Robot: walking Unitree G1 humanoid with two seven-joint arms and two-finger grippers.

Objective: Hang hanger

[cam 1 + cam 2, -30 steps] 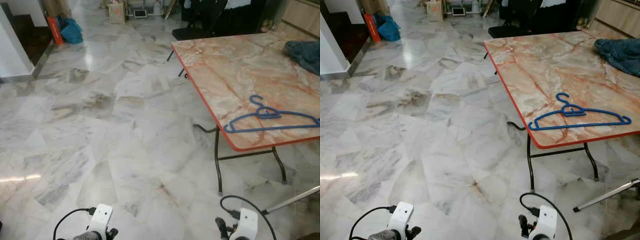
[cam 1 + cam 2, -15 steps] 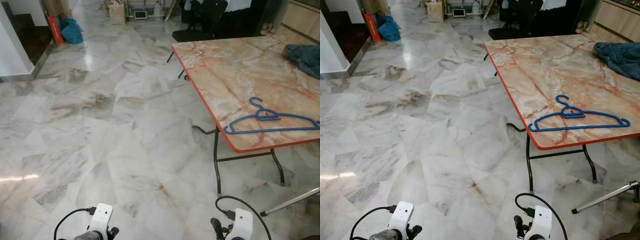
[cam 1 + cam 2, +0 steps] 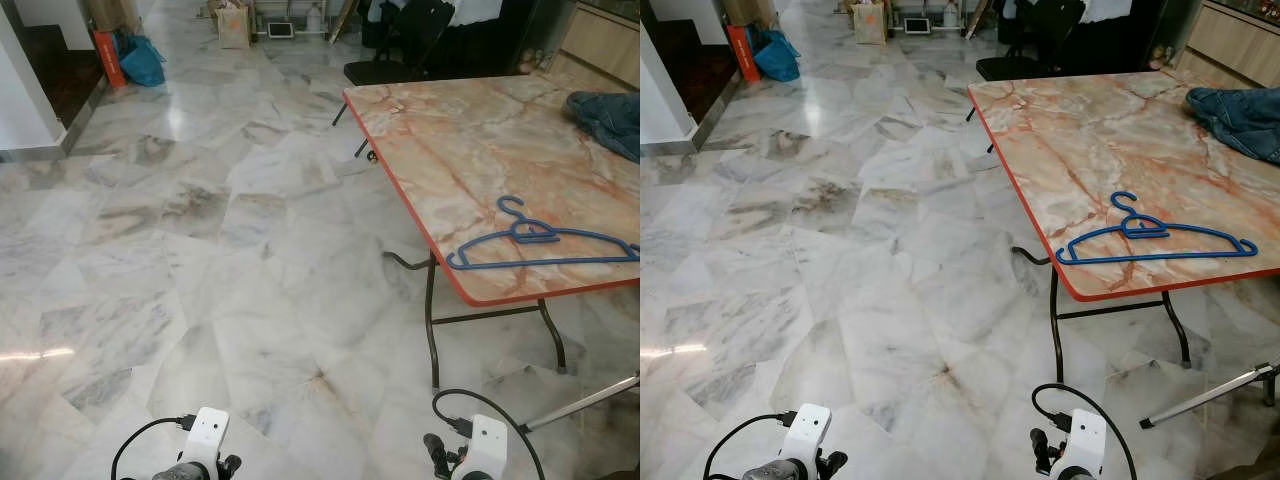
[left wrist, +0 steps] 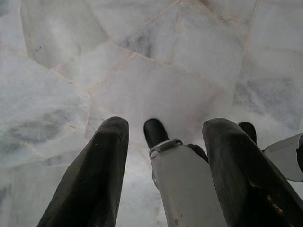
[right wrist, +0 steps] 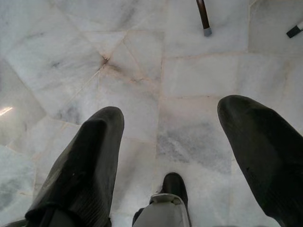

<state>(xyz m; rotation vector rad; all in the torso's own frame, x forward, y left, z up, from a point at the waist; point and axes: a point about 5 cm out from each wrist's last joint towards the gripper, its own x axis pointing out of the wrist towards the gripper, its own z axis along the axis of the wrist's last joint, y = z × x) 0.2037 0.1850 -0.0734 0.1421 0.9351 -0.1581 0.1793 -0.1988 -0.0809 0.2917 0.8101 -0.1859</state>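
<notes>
A blue plastic hanger [image 3: 540,243] lies flat near the front edge of a folding table [image 3: 450,140] with an orange marble-pattern top, ahead and to my right. Both arms hang low at the bottom of the eye views, far from the table. My left gripper [image 4: 163,137] is open over bare floor, with nothing between its fingers. My right gripper [image 5: 173,118] is open too and points down at the marble tiles, empty.
A blue garment [image 3: 1240,115] lies on the table's far right. A black chair [image 3: 395,50] stands behind the table. A metal pole [image 3: 585,400] lies on the floor under the table's near corner. Bags [image 3: 135,60] sit at the far left. Wide marble floor [image 3: 200,250] stretches to my left.
The view has barely shifted. Both arms still hang idle and the hanger lies where it was.
</notes>
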